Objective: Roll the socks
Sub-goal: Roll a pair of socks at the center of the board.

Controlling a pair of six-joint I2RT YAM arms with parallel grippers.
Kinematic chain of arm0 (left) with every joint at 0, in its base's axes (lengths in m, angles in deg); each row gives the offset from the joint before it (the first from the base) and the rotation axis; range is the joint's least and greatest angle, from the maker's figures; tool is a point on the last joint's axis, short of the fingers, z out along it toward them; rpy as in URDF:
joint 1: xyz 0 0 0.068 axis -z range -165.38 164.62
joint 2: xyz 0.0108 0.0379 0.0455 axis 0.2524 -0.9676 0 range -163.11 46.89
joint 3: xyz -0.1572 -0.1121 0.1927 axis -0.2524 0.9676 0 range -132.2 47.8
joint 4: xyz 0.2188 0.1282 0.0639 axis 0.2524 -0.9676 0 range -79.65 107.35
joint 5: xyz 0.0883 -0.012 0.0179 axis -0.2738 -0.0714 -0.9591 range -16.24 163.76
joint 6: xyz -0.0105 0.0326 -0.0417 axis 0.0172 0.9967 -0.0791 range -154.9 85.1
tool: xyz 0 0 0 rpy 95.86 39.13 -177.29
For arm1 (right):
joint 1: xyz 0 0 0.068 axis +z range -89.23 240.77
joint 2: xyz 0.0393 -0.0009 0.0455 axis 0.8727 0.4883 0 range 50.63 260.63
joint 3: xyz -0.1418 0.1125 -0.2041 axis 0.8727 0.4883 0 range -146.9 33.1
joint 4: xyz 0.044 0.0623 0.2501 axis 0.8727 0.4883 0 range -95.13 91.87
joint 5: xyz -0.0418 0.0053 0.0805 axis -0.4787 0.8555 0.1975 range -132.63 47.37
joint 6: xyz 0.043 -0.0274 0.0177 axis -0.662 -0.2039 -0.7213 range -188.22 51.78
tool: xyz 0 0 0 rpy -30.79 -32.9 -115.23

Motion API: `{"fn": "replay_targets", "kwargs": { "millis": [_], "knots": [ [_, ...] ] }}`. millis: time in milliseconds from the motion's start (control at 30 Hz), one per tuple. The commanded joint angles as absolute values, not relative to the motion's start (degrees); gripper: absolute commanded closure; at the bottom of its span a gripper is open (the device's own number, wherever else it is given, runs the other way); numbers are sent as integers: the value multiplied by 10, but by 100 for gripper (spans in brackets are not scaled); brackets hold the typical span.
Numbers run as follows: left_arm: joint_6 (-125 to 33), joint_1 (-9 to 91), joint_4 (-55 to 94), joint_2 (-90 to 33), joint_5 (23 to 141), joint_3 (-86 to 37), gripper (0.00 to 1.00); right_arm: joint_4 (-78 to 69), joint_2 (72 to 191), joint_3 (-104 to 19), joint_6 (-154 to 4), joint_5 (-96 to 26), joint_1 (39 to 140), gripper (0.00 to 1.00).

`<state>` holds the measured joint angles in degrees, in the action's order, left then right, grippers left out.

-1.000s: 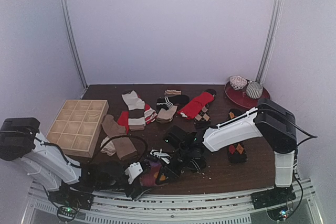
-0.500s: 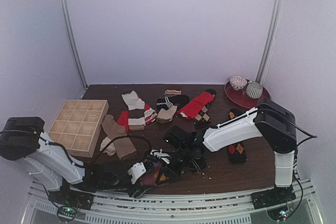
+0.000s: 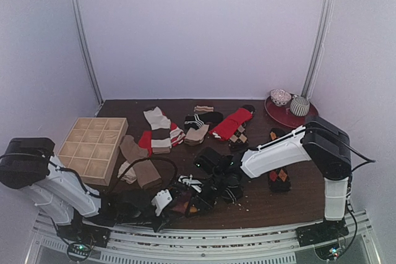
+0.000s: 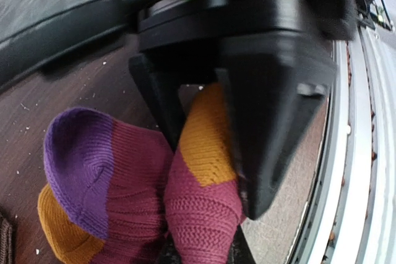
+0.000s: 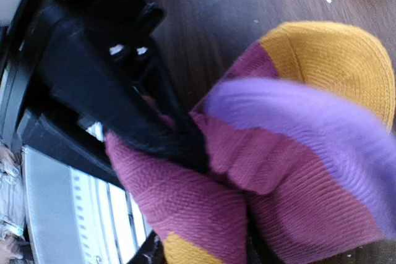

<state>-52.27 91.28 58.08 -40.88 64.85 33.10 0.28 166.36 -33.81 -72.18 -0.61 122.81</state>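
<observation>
Top: magenta sock [image 3: 178, 206] at the counter's [image 3: 291, 205] near edge, between left fingers [image 3: 185, 204] and right fingers [image 3: 207, 195].
Left wrist: left fingers pinch the sock's orange-and-magenta fold.
Right wrist: sock fills view; cannot tell right fingers' spread.
</observation>
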Motion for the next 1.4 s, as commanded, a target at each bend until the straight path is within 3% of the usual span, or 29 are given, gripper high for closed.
{"fn": "replay_targets", "kwargs": {
  "millis": [0, 200, 300, 400, 900, 1367],
  "knots": [
    [-605, 883, 553, -436, 681, 345, 100, 33, 1652, -280, -696, -175, 1228, 57],
    [-682, 861, 586, -464, 723, 395, 100, -234, 1492, -104, -649, -274, 1231, 54],
    [-697, 859, 598, -484, 736, 401, 100, -455, 1424, 14, -615, -274, 1238, 50],
    [-703, 858, 606, -500, 745, 402, 100, -579, 1402, 72, -581, -246, 1250, 48],
    [-701, 850, 612, -509, 755, 401, 100, -569, 1554, -35, -566, -149, 1267, 46],
    [-689, 848, 622, -521, 767, 394, 100, -520, 1624, -78, -560, -155, 1265, 46]
  ]
}}
